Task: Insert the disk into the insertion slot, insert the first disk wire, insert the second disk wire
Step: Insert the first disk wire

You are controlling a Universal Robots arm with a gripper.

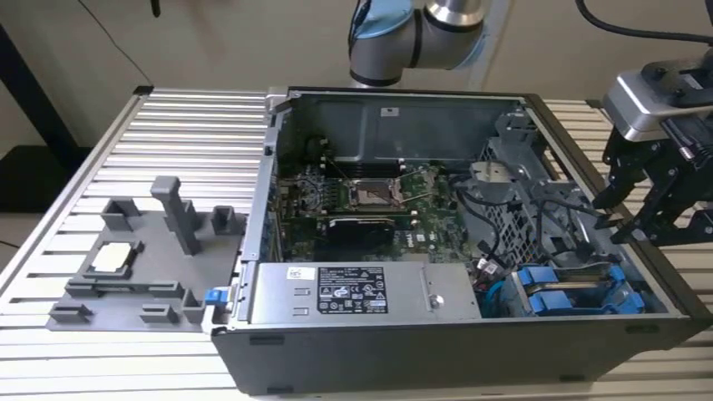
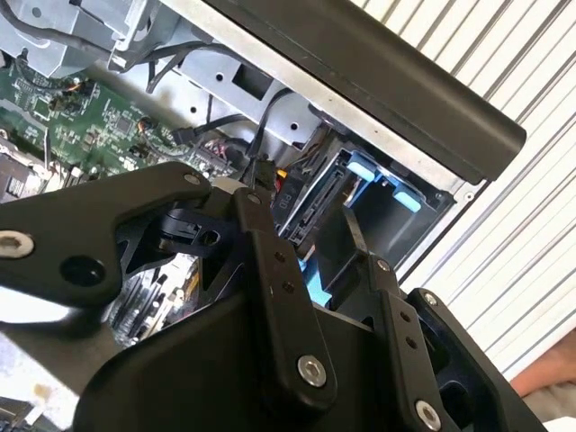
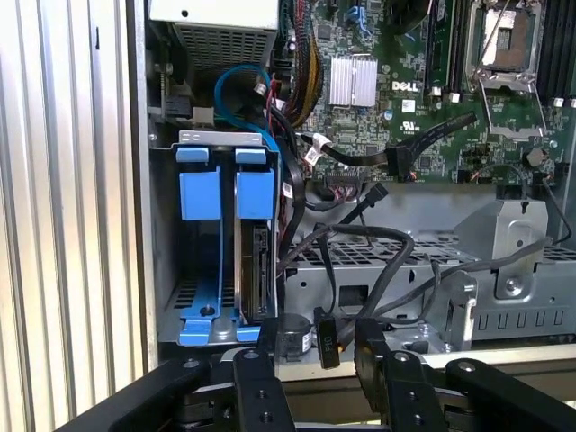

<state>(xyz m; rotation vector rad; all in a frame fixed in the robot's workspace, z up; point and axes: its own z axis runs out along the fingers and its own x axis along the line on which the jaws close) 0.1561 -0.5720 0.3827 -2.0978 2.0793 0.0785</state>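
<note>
The disk [image 3: 259, 270] stands edge-on inside the grey drive cage [image 3: 162, 270], its blue carrier tab [image 3: 255, 193] sticking out of the insertion slot. In the exterior view its blue frame [image 1: 563, 301] lies in the case corner nearest the camera, at the view's right. My gripper [image 3: 319, 349] is open just outside the case wall beside the cage. A black wire plug [image 3: 328, 338] hangs loosely between its fingers [image 3: 270, 355], touching neither. In the exterior view the gripper [image 1: 626, 213] hovers over the case's right rim. In the second wrist view a black plug [image 2: 262, 173] is near one fingertip [image 2: 252, 211].
A second blue-framed carrier [image 3: 198, 193] sits in the cage next to the disk. Loose black cables [image 3: 360, 243] cross the perforated cage wall [image 3: 405, 256]. The motherboard [image 1: 368, 196] and power supply [image 1: 351, 292] occupy the open case. Grey fixtures [image 1: 145, 251] stand on the slatted table at the exterior view's left.
</note>
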